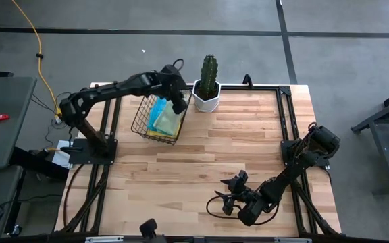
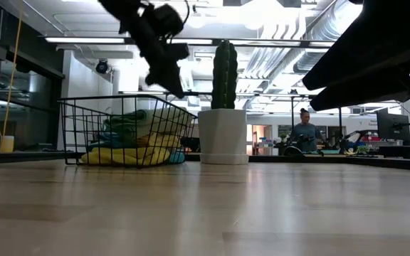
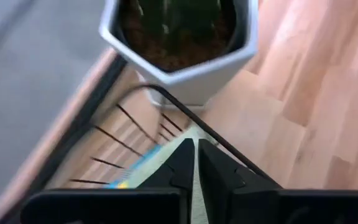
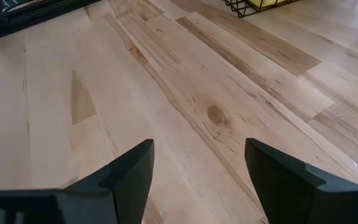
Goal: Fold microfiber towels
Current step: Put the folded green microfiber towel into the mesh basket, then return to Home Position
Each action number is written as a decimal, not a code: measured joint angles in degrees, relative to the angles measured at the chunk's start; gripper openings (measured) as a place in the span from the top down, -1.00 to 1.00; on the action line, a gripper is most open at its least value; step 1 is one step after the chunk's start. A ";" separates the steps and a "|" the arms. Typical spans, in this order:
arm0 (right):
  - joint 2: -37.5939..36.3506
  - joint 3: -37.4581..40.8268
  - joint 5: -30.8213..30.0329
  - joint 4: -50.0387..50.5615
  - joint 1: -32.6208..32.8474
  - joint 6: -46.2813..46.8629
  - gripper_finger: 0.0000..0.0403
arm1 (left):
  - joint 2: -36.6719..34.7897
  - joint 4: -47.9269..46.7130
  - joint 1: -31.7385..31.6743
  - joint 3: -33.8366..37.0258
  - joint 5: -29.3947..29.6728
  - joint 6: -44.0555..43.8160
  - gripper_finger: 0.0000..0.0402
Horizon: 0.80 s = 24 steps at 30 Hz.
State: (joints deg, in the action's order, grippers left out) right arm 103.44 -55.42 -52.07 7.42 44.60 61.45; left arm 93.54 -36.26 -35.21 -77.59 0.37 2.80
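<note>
2 arms over wooden table (image 1: 208,155), wire basket (image 1: 155,128), cactus (image 1: 209,75)

My own arm covers part of the basket (image 1: 155,126), so the towels (image 1: 162,118) inside it show only in part. Past my fingers (image 3: 180,171), the pot's (image 3: 185,59) cactus is cut off.

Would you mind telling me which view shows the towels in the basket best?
The high view: towels seen from above inside the basket. The low view shows them through the wires; the left wrist view shows only a corner, the right wrist view a yellow scrap.
</note>
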 joint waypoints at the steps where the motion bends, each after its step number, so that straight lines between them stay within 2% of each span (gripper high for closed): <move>1: 0.00 0.00 0.02 0.00 0.00 0.02 -0.21 | 0.02 1.29 -1.15 1.36 -2.34 -0.64 0.94; 6: 0.00 0.00 0.02 0.00 0.00 0.02 -0.21 | 0.09 9.83 -3.46 9.34 -10.06 -1.85 0.99; 8: 0.00 0.00 0.02 0.00 0.00 0.02 -0.21 | 0.11 12.49 -3.83 11.96 -11.38 -2.13 0.99; 10: 0.00 0.00 0.02 0.00 0.00 0.02 -0.21 | 0.11 13.72 -4.20 13.86 -10.60 -2.17 1.00; 14: 0.00 0.00 0.02 -0.03 0.00 0.20 -0.21 | 0.11 14.17 -4.39 16.99 -5.27 -2.16 1.00; 19: 0.00 0.00 0.02 -0.04 0.00 0.04 -0.21 | -0.35 12.32 -4.58 15.55 -4.49 -2.43 1.00; 24: 0.00 0.00 0.02 -0.02 0.00 0.02 -0.21 | -4.74 7.01 -4.40 7.62 -4.59 -1.12 1.00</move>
State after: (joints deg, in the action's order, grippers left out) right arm 103.44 -55.42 -52.05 7.40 44.60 61.47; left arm 88.80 -29.25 -39.61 -69.97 -4.22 1.69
